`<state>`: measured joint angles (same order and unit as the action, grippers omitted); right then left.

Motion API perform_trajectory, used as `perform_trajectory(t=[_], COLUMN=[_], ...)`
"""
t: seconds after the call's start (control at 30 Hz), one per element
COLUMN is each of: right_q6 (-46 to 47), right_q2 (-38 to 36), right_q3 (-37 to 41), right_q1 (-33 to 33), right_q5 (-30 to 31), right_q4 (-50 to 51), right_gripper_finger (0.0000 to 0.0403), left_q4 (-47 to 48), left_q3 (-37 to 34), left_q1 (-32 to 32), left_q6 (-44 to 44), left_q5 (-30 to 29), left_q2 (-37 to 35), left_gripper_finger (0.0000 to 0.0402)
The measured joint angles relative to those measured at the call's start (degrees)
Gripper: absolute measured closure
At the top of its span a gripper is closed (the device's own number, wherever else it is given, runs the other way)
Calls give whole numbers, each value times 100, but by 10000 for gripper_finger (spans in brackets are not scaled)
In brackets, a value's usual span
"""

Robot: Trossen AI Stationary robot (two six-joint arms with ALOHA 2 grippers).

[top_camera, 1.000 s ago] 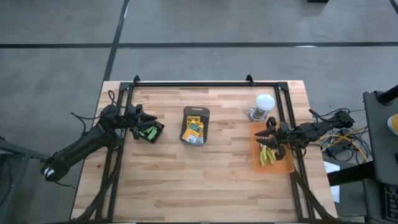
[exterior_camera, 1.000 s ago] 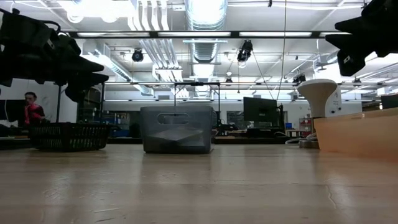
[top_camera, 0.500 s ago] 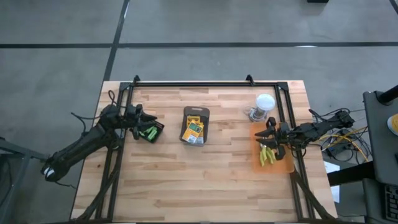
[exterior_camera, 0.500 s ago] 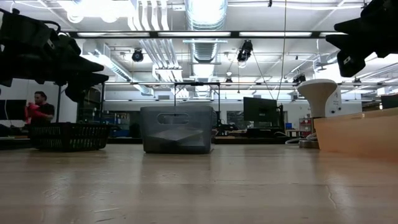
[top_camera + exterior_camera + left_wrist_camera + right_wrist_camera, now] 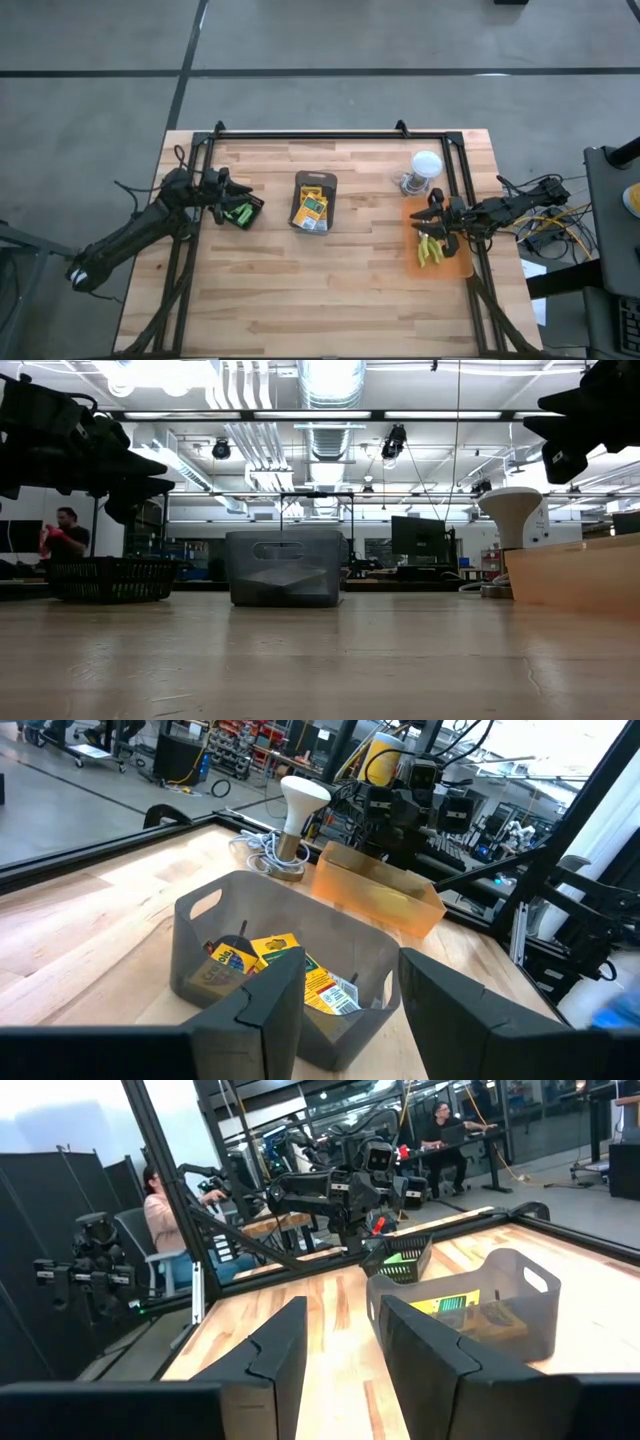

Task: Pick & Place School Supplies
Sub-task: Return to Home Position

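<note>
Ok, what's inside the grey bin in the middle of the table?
Yellow-and-green crayon boxes, overlapping, lie in the grey bin. Their count is unclear, and anything beneath them is covered.

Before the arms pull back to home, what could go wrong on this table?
The right gripper hangs open over the shallow orange plastic bin; dipping as it retreats could drag the bin and the green supplies inside. The white lamp with a coiled cable stands close beside that arm and might get clipped. The left gripper, open above the small black mesh basket, could likewise snag its rim.
</note>
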<state>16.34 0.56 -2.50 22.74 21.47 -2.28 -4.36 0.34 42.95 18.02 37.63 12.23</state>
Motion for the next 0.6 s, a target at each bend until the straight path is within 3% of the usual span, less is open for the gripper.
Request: perform_trajectory(t=[0.6], right_q6=[0], right_q2=[0], right_q3=[0], right_q1=[0], right_q5=[1], right_q4=[0], right_gripper_finger=[290], left_q4=[-2], left_q3=[0], left_q1=[1], left_q6=[0], left_q5=[2], left_q2=[0], left_gripper_finger=[234])
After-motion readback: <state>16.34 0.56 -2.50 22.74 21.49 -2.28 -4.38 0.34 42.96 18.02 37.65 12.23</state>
